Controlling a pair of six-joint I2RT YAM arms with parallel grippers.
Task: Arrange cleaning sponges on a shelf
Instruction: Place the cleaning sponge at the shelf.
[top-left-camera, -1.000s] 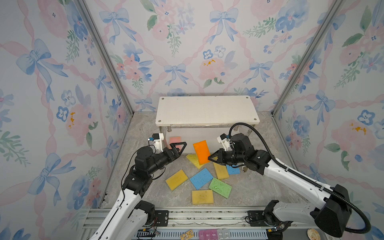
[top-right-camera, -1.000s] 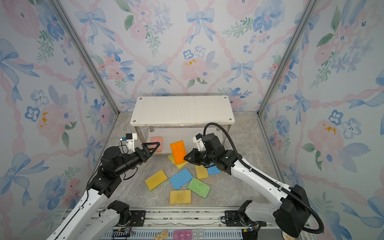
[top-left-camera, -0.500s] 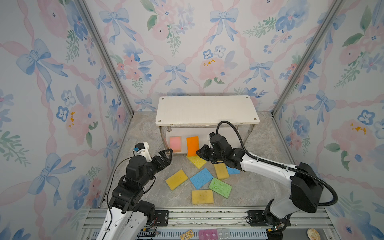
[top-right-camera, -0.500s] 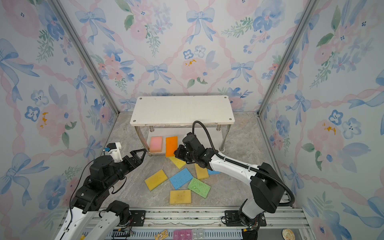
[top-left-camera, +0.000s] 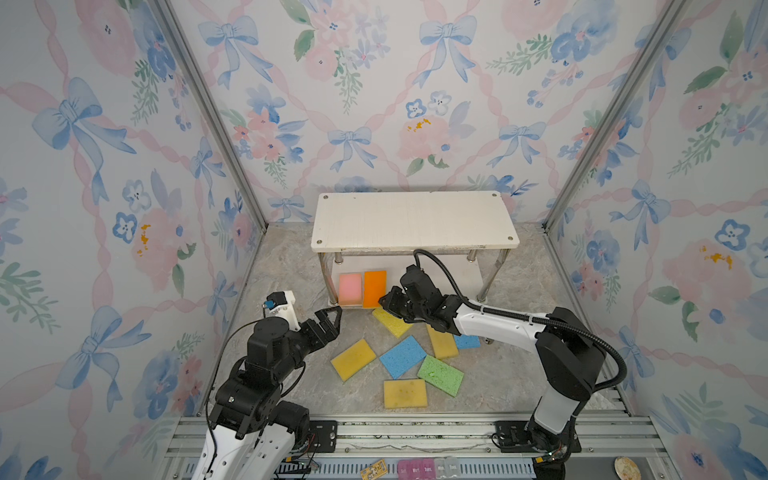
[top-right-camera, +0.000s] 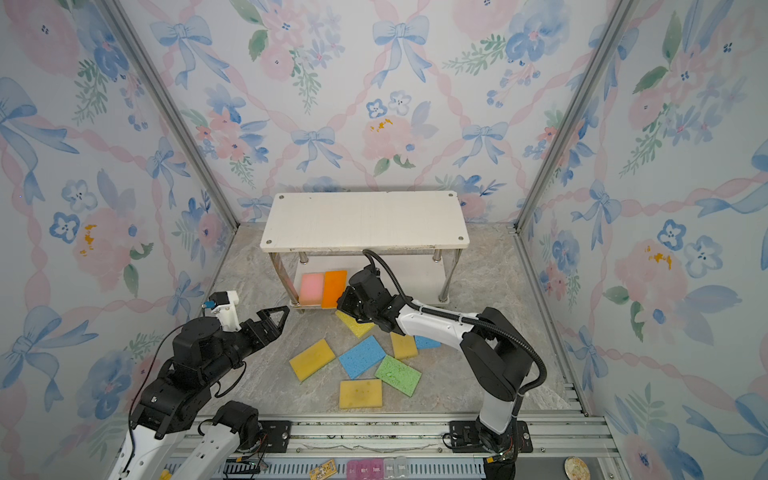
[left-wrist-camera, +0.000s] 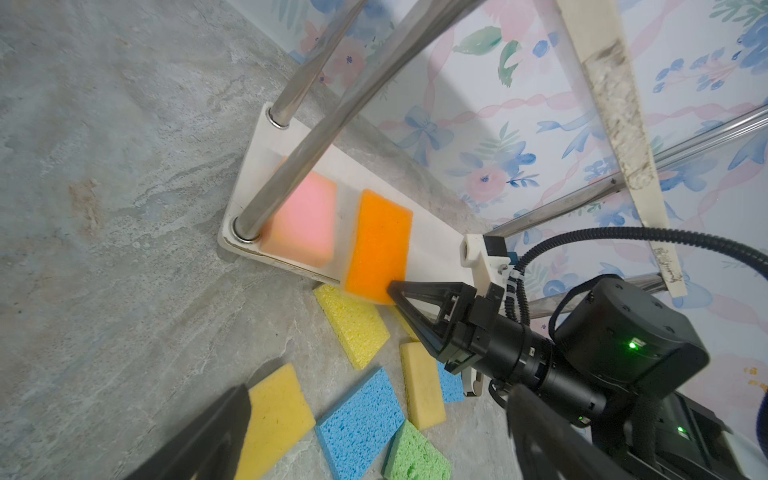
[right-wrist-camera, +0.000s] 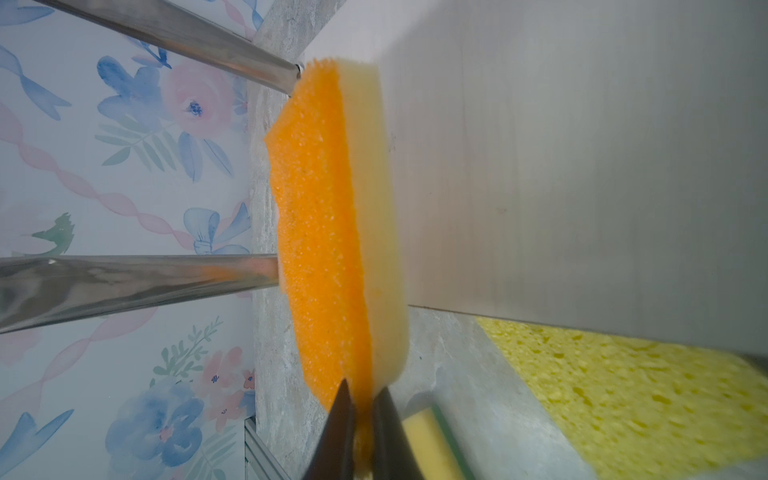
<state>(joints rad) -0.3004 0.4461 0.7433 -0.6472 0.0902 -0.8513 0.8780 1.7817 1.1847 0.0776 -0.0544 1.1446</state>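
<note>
The shelf (top-left-camera: 415, 220) (top-right-camera: 365, 220) stands at the back, its top board bare. On its lower board (left-wrist-camera: 432, 249) (right-wrist-camera: 582, 166) a pink sponge (top-left-camera: 350, 287) (top-right-camera: 311, 287) (left-wrist-camera: 303, 224) lies at the left end. An orange sponge (top-left-camera: 374, 286) (top-right-camera: 333, 286) (left-wrist-camera: 376, 245) (right-wrist-camera: 320, 228) is held just above the board beside it, its near end overhanging the front edge. My right gripper (top-left-camera: 384, 300) (top-right-camera: 341, 301) (left-wrist-camera: 392, 289) (right-wrist-camera: 361, 399) is shut on that overhanging end. My left gripper (top-left-camera: 332, 318) (top-right-camera: 276, 320) (left-wrist-camera: 374, 399) hangs open and holds nothing, left of the loose sponges.
Several sponges lie on the marble floor before the shelf: bright yellow (top-left-camera: 392, 322), mustard (top-left-camera: 353, 358), blue (top-left-camera: 403, 356), green (top-left-camera: 440, 374), another mustard (top-left-camera: 405, 392), pale yellow (top-left-camera: 442, 343) and a small blue one (top-left-camera: 467, 341) under my right arm. Metal shelf legs (left-wrist-camera: 332, 116) flank the lower board.
My right gripper has carried the orange sponge from the air in front of the shelf to just above the lower board beside the pink one. My left arm has drawn back from the shelf.
</note>
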